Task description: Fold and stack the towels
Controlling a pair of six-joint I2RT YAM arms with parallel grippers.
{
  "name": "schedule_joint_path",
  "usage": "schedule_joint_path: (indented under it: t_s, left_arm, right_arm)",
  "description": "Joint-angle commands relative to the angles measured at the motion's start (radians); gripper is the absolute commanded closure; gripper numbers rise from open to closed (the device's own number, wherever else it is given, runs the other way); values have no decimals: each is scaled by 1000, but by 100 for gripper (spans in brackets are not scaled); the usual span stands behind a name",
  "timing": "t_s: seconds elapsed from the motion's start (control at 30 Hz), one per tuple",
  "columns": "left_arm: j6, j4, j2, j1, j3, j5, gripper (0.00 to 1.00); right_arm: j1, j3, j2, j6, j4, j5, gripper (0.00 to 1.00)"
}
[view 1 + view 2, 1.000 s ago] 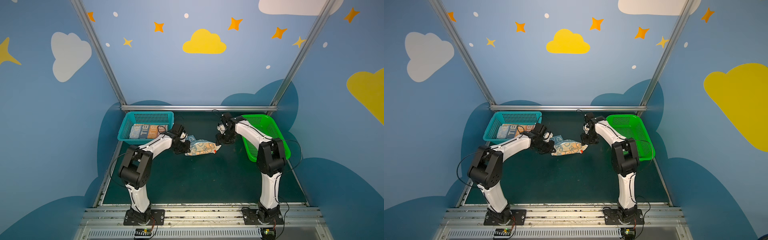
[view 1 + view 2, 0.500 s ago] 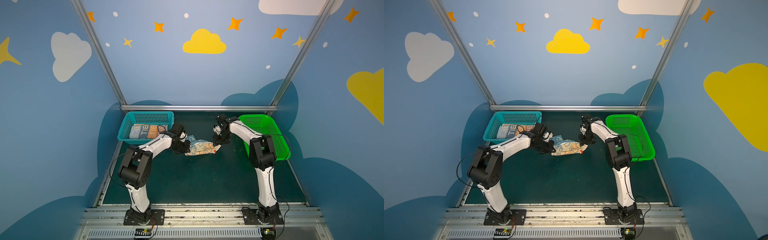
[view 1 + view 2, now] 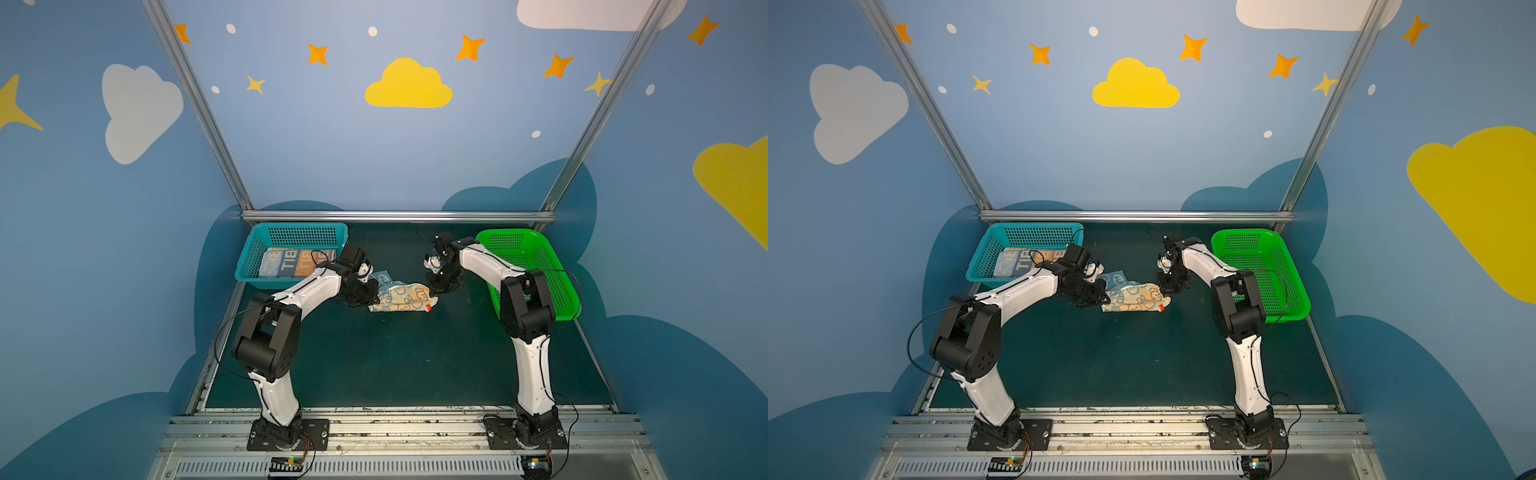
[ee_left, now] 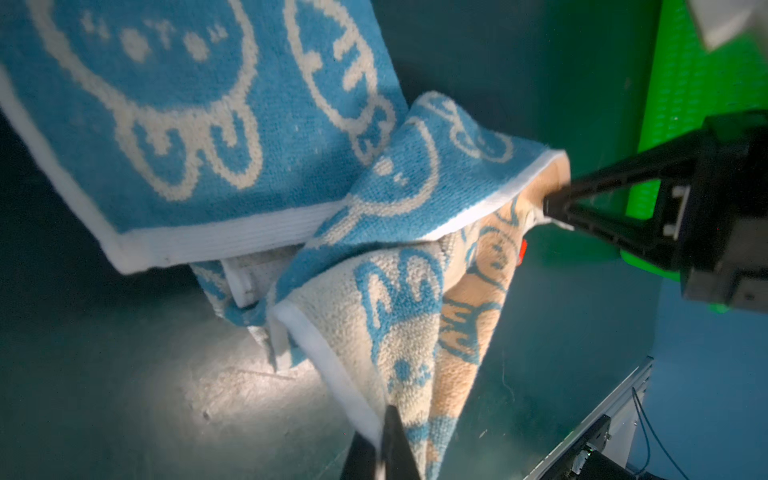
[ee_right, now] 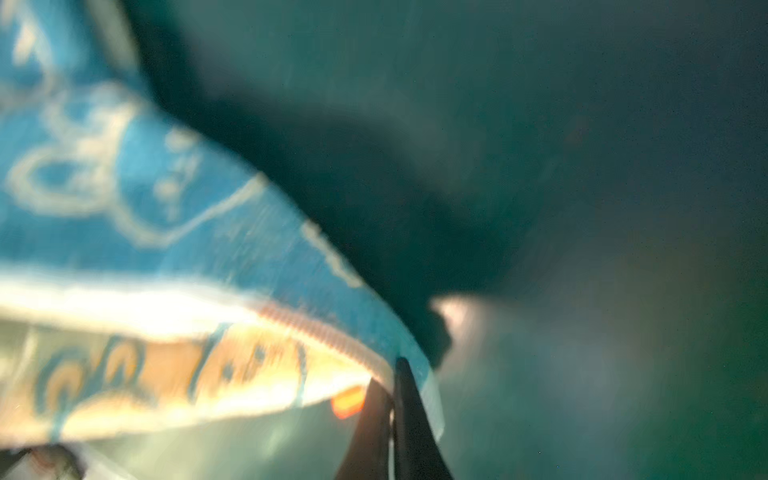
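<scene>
gripping blue-cream towel point(image 4: 415, 174) hem in left gripper point(image 4: 386, 415), fully closed; gripping opposite corner in right gripper point(image 5: 392, 374), also closed. holding both ends, likely to spread for fold. bunched mid-table, orange-cream reverse side showing. striped towel point(image 3: 291, 262) already folded in teal basket point(image 3: 299, 226).

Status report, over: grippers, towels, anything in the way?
Left gripper shut on towel bunch. Right gripper shut on its other end. Striped towel in teal basket. Nothing in the way.

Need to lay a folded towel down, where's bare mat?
Bare: the wide front of the mat, from the towel bundle to the front rail; the green basket looks empty. Crowded: mid-back, where the left claw and right claw pinch the bundle, and the teal basket.
</scene>
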Motion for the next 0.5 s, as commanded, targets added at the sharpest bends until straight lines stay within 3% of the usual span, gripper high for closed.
schedule_joint_path:
  t_s: [0.0,0.1,0.23,0.47]
  left_arm:
    - [-17,-37,-104,5,-21,15,89]
    - [-42,-21,-147,6,-52,-5,80]
    - [-57,7,-78,17,-19,0,68]
    - [-14,-20,206,26,239,-4,72]
  right_arm:
    - [23,-34,-184,27,-7,-150,100]
    - [16,-40,-221,64,-1,-203,100]
    - [-2,80,-127,135,-47,-255,100]
    - [-57,343,113,270,-112,-306,100]
